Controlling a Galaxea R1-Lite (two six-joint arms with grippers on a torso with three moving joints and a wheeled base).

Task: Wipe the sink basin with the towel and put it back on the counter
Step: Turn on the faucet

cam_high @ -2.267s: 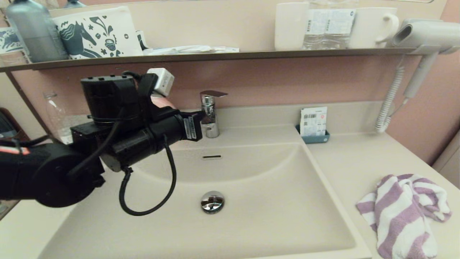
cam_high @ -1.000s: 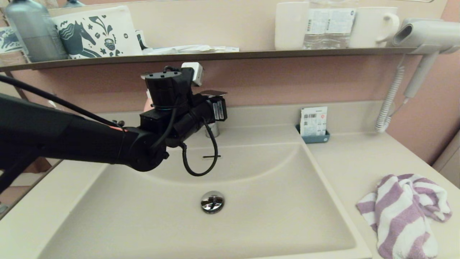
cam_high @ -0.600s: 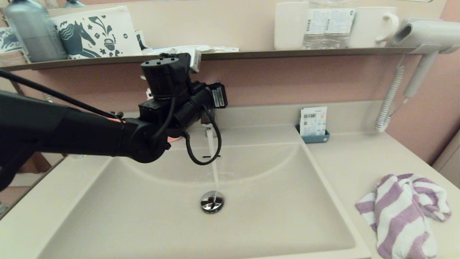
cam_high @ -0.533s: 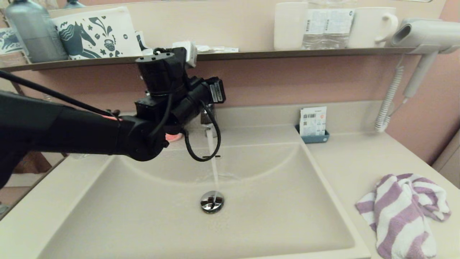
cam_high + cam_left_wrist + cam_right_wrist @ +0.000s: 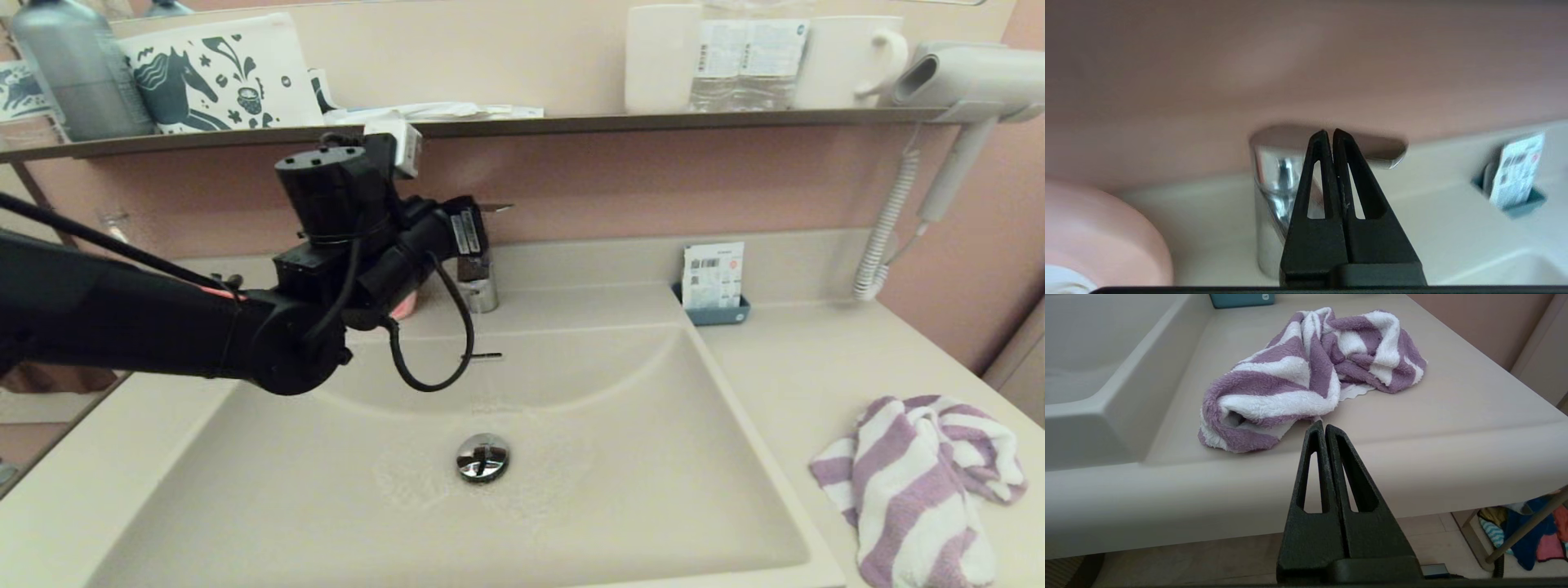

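Purple-striped towel [image 5: 918, 482] lies crumpled at the counter's [image 5: 784, 367] front right corner, while the left gripper [image 5: 1329, 132], fingers pressed together, hovers by the faucet [image 5: 1274, 196].

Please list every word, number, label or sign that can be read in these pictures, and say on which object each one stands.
None can be read.
Card in the blue holder: barcode and red mark, print too small.
Bottle labels on the shelf: barcode and lines, too small.
Sticker on the left arm: too small.
Pouch on the shelf: horse drawing only, no words.
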